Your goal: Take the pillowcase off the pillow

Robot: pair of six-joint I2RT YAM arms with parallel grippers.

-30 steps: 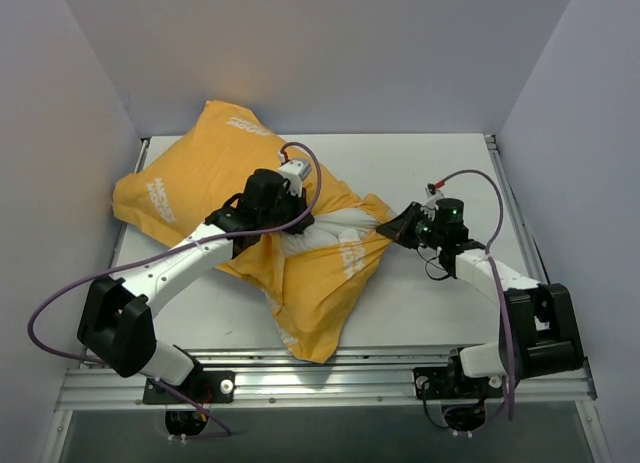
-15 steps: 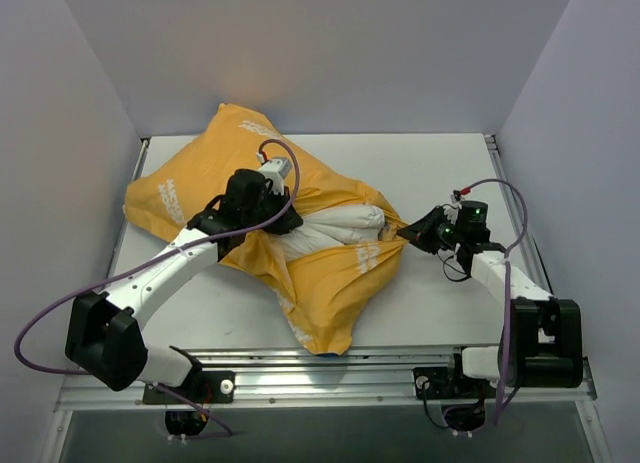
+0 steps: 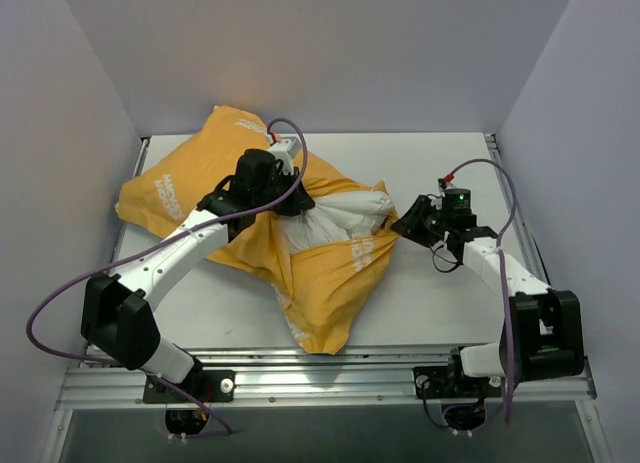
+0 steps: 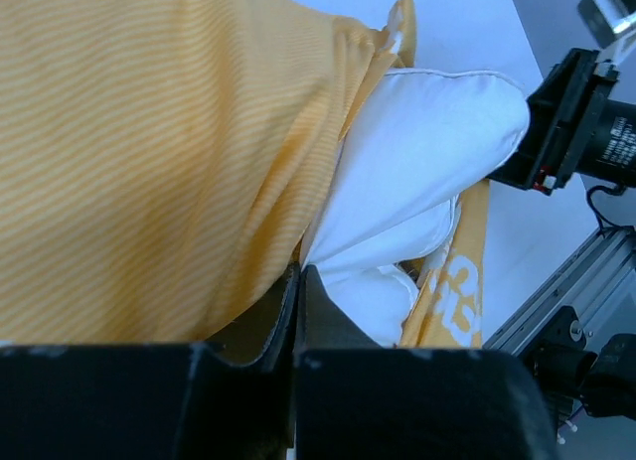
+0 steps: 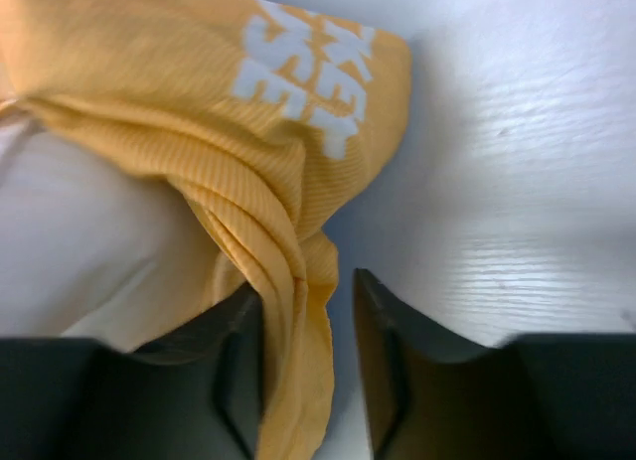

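Note:
The orange-yellow pillowcase (image 3: 195,188) with white lettering lies crumpled across the table, its blue face hidden. The white pillow (image 3: 338,215) bulges out of its opening in the middle. My left gripper (image 3: 289,204) sits on top at that opening. In the left wrist view its jaws (image 4: 299,272) are pressed shut where a fold of the pillow (image 4: 427,132) runs into the tips, with pillowcase (image 4: 149,132) beside it. My right gripper (image 3: 406,226) is at the pillowcase's right end. In the right wrist view its jaws (image 5: 306,286) stand apart, with a twisted strand of pillowcase (image 5: 268,231) between them against the left finger; pillow (image 5: 79,231) shows at left.
The white table (image 3: 440,173) is walled in by grey panels at the back and both sides. A metal rail (image 3: 330,383) runs along the near edge by the arm bases. Purple cables loop off both arms.
My left gripper has risen a little, and more white pillow shows. My right gripper swung right, then came back left toward the pillowcase's end.

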